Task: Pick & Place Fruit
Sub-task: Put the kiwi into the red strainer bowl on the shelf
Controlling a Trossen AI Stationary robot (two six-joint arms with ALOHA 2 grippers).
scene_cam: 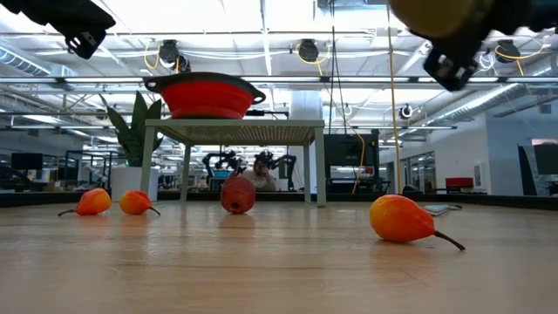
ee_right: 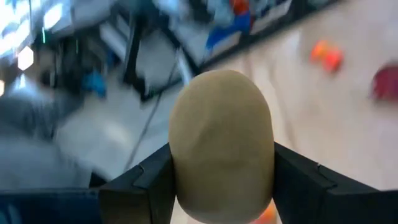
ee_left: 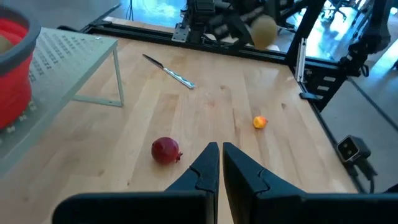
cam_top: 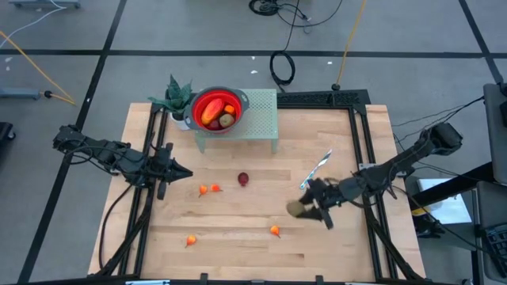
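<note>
Wooden desk [cam_top: 238,229] up top, red bowl [cam_top: 215,108] on its green stand. Right gripper [cam_top: 310,204] raised well off the bowl, fingers [ee_right: 140,180] pinching a brownish oval fruit [ee_right: 222,142]. Left gripper [cam_top: 178,171] waiting below the bowl, fingers [ee_left: 202,171] pressed together, dark red fruit [cam_top: 243,180] just beside.

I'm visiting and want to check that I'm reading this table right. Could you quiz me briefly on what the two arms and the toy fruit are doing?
1. True or false: the right gripper is empty.
2. Where does the red bowl sit? A) on the bare wood B) on the small green stand C) on the floor
3. Fill in: the left gripper points toward the dark red ____.

Key
1. False: it is shut on the brownish oval fruit, held above the table.
2. B
3. fruit; its fingers are shut and hold nothing.
</note>
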